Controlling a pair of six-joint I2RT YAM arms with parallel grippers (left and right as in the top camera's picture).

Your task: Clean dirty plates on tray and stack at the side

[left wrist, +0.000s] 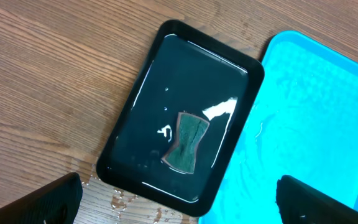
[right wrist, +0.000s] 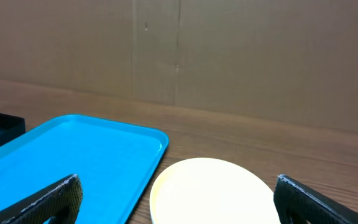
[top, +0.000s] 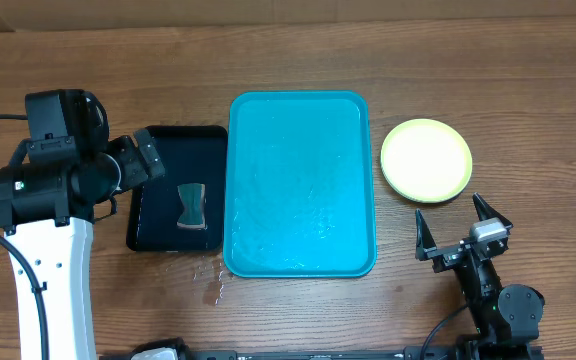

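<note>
The turquoise tray [top: 301, 120] lies in the middle of the table with a wet sheen and no plates on it. On the wood to its right sits a lime-green rimmed plate [top: 426, 160] with a pale centre; whether others lie under it I cannot tell. My right gripper [top: 447, 206] stands open just in front of that plate [right wrist: 213, 190], its fingers [right wrist: 45, 202] apart and holding nothing. My left gripper [top: 140, 162] is open above the left side of the black tray, and in the left wrist view its fingers [left wrist: 48, 202] are spread wide and hold nothing.
A smaller black tray [top: 158, 225] holding water and a dark green sponge [left wrist: 187, 142] lies against the turquoise tray's left side [left wrist: 303, 124]. Water drops [left wrist: 120, 200] dot the wood at the black tray's near corner. A cardboard wall [right wrist: 179, 56] stands behind the table.
</note>
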